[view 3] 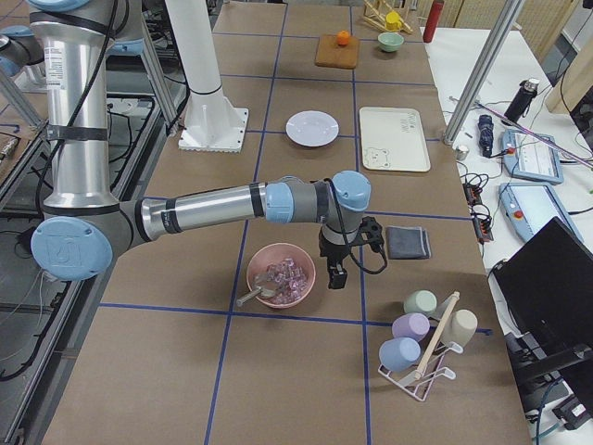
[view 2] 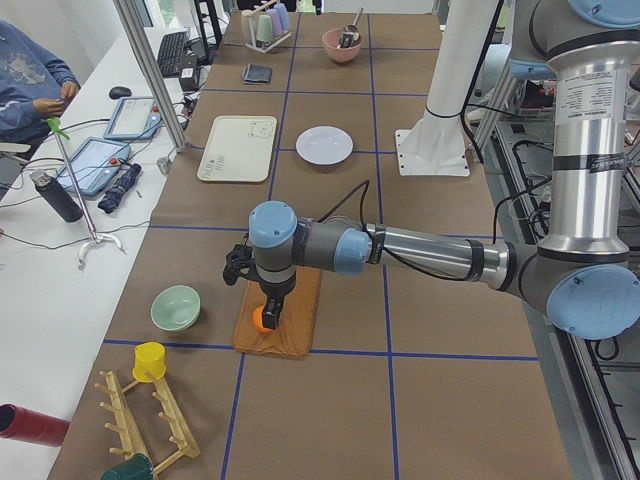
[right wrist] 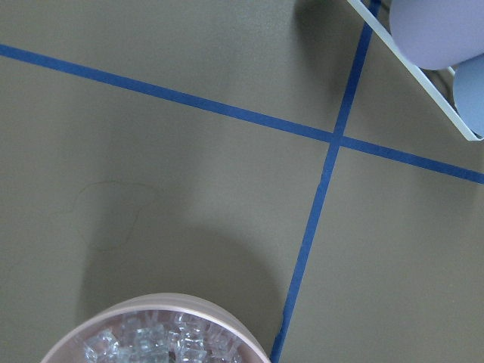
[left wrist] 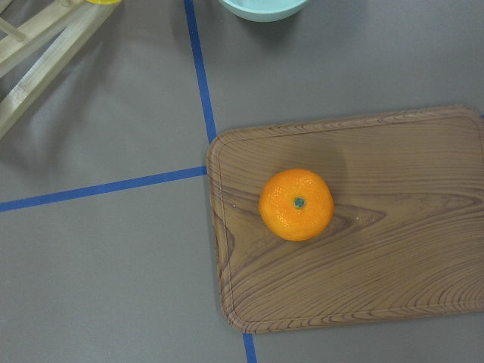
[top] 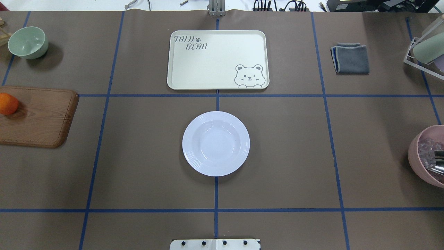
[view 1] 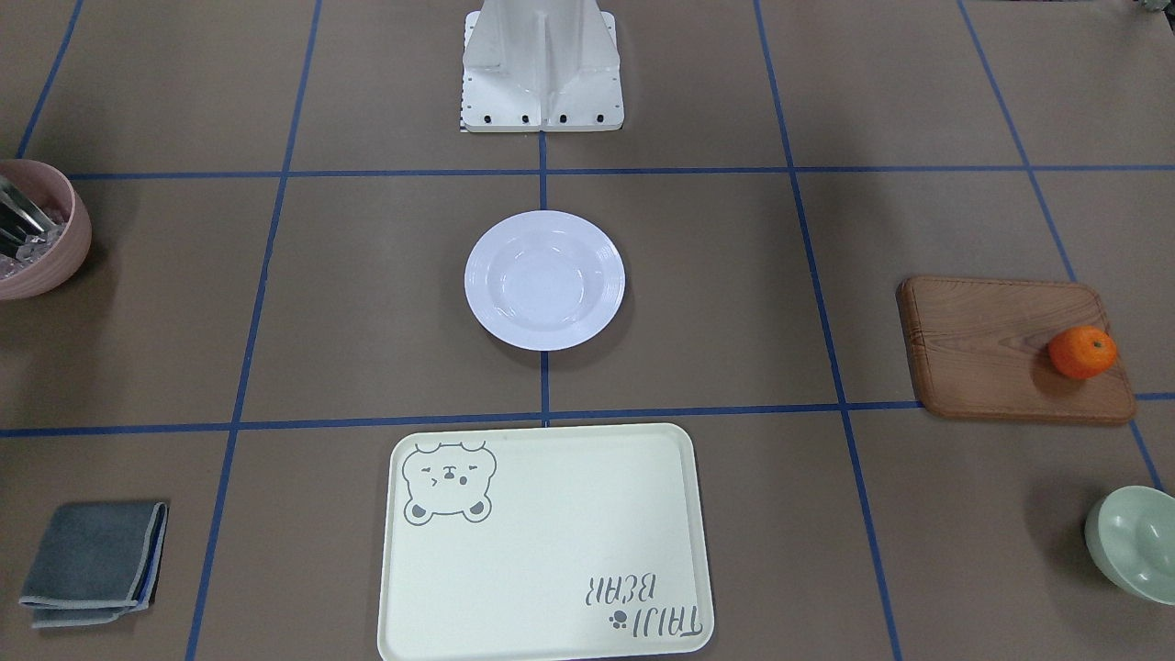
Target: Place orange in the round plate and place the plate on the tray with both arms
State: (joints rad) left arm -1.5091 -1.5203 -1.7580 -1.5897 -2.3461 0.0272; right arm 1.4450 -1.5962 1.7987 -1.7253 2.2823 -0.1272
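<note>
The orange (left wrist: 296,204) lies near one end of a brown wooden board (left wrist: 378,257), far out on the robot's left side (top: 7,103). In the exterior left view my left gripper (view 2: 270,312) hangs directly over the orange (view 2: 259,319); I cannot tell whether it is open or shut. The white round plate (top: 215,143) sits empty at the table's centre. Beyond it lies the cream tray (top: 218,59), also empty. My right gripper (view 3: 334,273) hovers beside a pink bowl, well away from the plate; its state cannot be told. No fingers show in either wrist view.
A pink bowl (top: 428,156) of ice cubes with a metal tool stands on the right. A grey folded cloth (top: 350,58) and a cup rack (view 3: 422,338) lie beyond it. A pale green bowl (top: 27,42) and a wooden rack (view 2: 150,430) are on the left. A person (view 2: 30,80) sits at a side desk.
</note>
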